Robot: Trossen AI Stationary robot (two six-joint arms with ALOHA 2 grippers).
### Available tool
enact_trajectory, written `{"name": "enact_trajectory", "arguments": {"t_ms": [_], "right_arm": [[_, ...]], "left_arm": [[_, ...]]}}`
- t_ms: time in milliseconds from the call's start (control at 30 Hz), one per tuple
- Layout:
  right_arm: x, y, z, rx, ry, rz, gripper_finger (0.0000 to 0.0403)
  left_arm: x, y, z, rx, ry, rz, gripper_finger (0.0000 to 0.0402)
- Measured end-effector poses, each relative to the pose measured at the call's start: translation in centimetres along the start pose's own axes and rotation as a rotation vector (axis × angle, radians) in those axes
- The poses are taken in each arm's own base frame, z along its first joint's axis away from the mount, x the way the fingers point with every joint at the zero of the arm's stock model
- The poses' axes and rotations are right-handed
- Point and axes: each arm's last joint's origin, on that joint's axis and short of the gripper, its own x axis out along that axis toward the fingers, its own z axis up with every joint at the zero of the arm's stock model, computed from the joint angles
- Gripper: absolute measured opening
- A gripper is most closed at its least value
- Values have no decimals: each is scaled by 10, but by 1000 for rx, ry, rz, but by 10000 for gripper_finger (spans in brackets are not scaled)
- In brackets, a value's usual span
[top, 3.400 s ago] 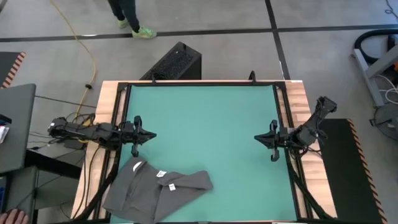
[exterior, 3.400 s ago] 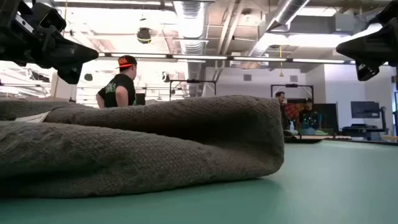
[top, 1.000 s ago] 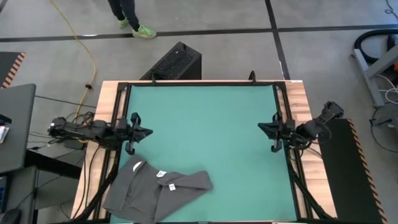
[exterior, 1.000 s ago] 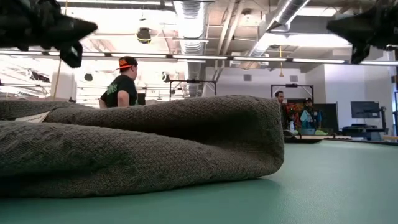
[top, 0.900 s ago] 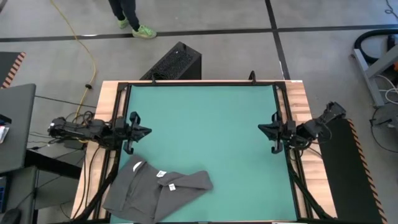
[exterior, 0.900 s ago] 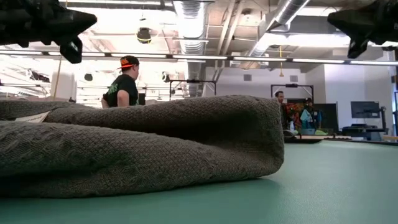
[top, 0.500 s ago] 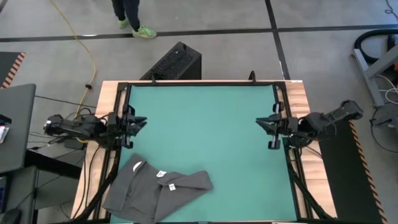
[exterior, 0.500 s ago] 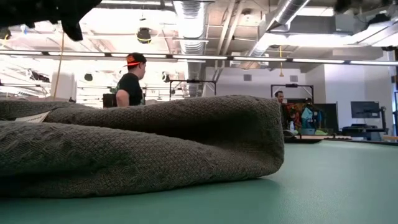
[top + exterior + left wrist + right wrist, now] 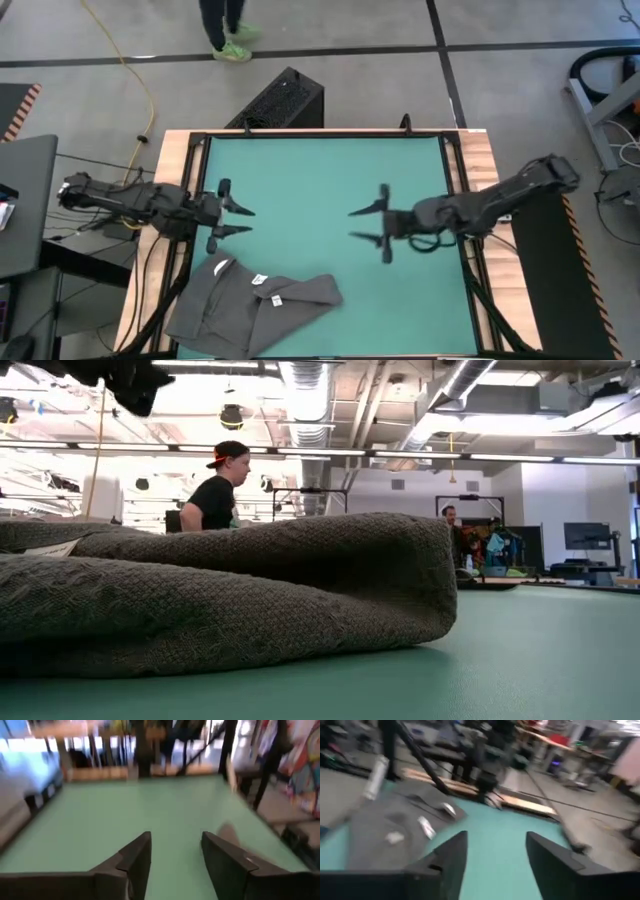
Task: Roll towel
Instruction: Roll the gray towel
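The towel (image 9: pixel 230 595) is seen as a soft, coarse-knit charcoal cloth with a nubby, matt weave, and a small white label (image 9: pixel 258 280) is sewn on it. The green mat (image 9: pixel 330 190) is shown smooth and faintly sheened, framed by pale bare wood (image 9: pixel 168 160) at the table's edges.

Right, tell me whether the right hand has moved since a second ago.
Yes. In the high view the right hand has come inward from the right rail of the table, out over the green mat, jaws open.
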Motion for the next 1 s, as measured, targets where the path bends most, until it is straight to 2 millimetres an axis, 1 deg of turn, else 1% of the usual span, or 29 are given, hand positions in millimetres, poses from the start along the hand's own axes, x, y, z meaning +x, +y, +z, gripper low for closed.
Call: {"name": "enact_trajectory", "arguments": {"t_ms": [67, 167, 333, 500, 633, 733, 867, 1000], "right_arm": [[22, 10, 1, -7, 26, 41, 255], [56, 32, -3, -77, 90, 91, 258], [107, 55, 1, -101, 131, 124, 255], [153, 79, -6, -88, 182, 224, 255], [180, 94, -11, -92, 240, 271, 254], [197, 104, -14, -54, 276, 330, 254], [213, 113, -11, -31, 271, 402, 254], [226, 124, -24, -20, 294, 429, 254]], "left_arm": [[3, 0, -2, -7, 95, 2, 176], [5, -2, -4, -6, 181, -28, 178], [7, -3, -5, -17, 203, -45, 178], [5, -3, -8, -27, 236, -54, 178], [5, -3, -11, -28, 270, -65, 178], [4, -3, -12, -25, 275, -61, 178], [4, -3, -12, -21, 274, -59, 178], [5, -3, -12, -15, 281, -59, 178]]}}
